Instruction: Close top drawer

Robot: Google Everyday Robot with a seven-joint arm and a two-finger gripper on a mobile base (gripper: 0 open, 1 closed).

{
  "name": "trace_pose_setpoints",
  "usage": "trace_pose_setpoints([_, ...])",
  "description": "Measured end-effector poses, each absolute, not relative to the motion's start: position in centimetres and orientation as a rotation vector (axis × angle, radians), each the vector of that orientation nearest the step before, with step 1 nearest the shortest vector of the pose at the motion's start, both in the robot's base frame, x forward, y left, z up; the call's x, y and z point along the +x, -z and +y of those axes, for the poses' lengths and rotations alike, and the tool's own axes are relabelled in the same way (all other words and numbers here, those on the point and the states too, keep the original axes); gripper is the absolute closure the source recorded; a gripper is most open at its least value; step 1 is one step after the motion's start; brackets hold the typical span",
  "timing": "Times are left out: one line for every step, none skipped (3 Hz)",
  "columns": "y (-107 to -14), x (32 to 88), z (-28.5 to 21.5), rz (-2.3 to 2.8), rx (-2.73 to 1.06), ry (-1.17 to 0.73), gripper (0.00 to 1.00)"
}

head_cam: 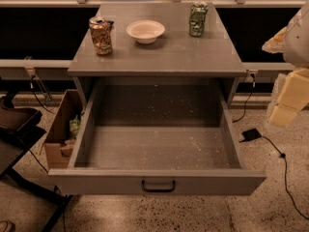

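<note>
The top drawer (157, 181) of the grey cabinet (157, 62) is pulled far out toward the camera. Its front panel faces me with a small dark loop handle (158, 186) at centre. Its pale-speckled inner floor (154, 146) is bare. My gripper (288, 103) shows as pale yellow and white parts at the right edge of the view. It hangs to the right of the drawer's right side wall, apart from it, and holds nothing that I can see.
On the cabinet top stand a brown can (101, 35), a white bowl (145, 31) and a green can (198, 19). A cardboard box (60, 129) sits left of the drawer, with a black stand (17, 129) further left. A power adapter (251, 134) and cable lie on the floor at right.
</note>
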State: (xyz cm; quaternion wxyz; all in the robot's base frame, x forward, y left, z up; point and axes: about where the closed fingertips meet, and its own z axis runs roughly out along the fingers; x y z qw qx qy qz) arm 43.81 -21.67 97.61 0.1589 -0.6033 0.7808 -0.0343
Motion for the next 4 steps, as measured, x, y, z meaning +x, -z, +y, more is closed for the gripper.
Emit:
trace_pose_setpoints([-97.6,43.8,-21.7,2.232,-1.725,0.098,0.0])
trace_pose_setpoints([-94.1,43.5,-21.0,2.225,-1.734,0.07,0.0])
trace_pose_setpoints([-88.1,43.1,-20.4,2.228,-1.744,0.058,0.0])
trace_pose_setpoints([-82.3,41.2,-19.3,2.264,-1.749,0.059,0.19])
